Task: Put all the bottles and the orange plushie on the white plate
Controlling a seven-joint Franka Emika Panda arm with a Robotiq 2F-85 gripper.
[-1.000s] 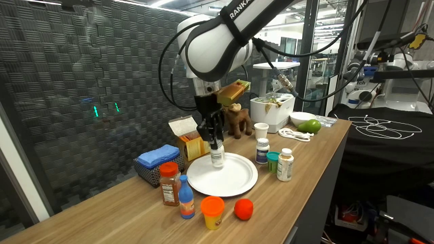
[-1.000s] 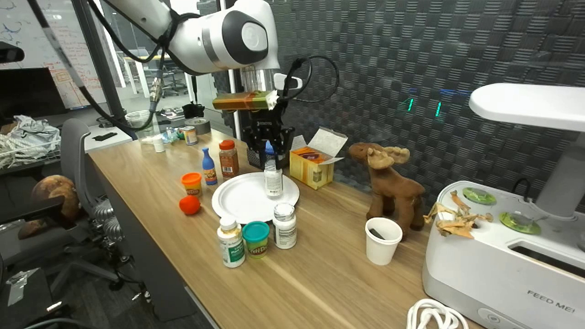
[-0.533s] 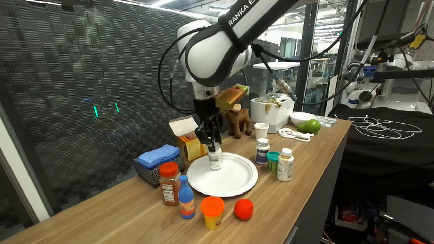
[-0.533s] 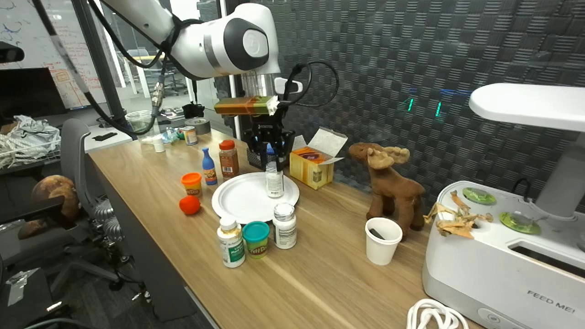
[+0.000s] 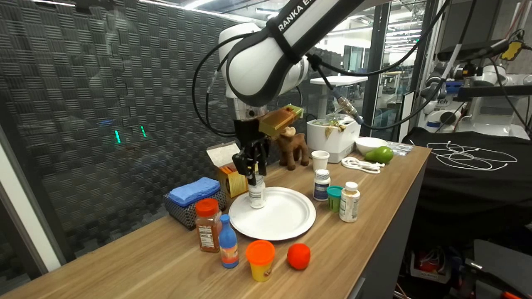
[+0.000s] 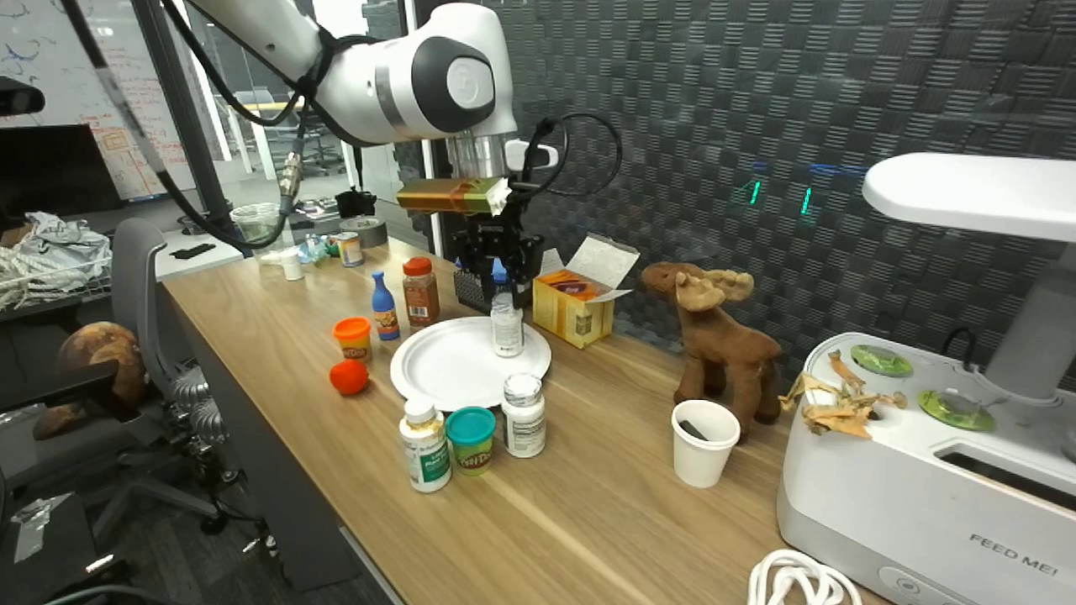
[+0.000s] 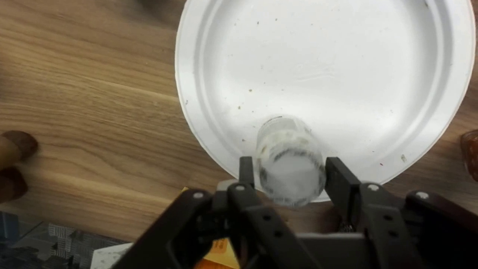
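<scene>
The white plate (image 7: pixel 328 48) lies mid-table. On it near the rim, beside the yellow carton, a white bottle (image 5: pixel 257 196) stands upright, its lid between my fingers. My gripper (image 7: pixel 289 166) is open around it: in the wrist view a narrow gap shows at the left finger (image 7: pixel 246 168), while the right one looks close to it or touching. Off the plate stand a blue-labelled bottle (image 5: pixel 321 185), a green-labelled bottle (image 6: pixel 426 449), a red-capped bottle (image 5: pixel 208 226) and a slim blue bottle (image 5: pixel 227 243). A round red-orange ball (image 5: pixel 298 256) lies off the plate; whether it is the orange plushie I cannot tell.
The yellow carton (image 6: pixel 576 307) stands with its flap up right behind the plate. Near it are a blue cloth (image 5: pixel 194 191), a brown toy moose (image 6: pixel 730 353) and a paper cup (image 6: pixel 703 449). A teal-lidded tub (image 6: pixel 472 440) and an orange-lidded tub (image 5: pixel 261 260) stand around the plate.
My gripper and the white bottle have shifted across the plate toward the rim beside the yellow carton, and the arm is slightly lower. The other objects stay where they were.
</scene>
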